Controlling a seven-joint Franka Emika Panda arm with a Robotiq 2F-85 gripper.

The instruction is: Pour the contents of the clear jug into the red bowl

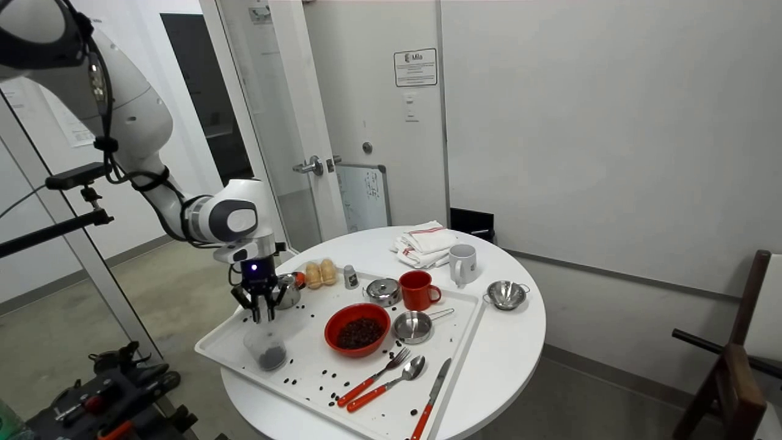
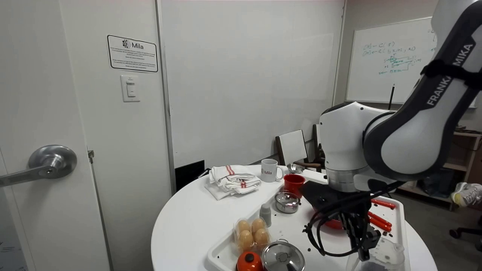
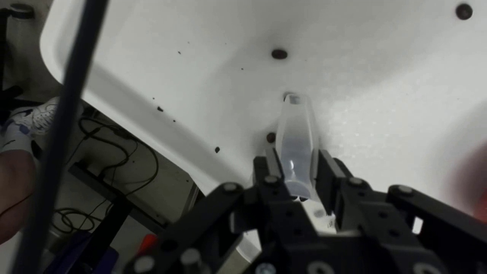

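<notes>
The jaws were squeezed close together on the thin handle of the clear jug, so a fast tip might have twisted it, spilling past the red bowl.

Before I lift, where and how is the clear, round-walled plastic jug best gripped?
Likely by its slim clear handle, from above, one jaw each side: it is a narrow strip, and the black gripper is shut across it, while the body of the jug is wider.
</notes>
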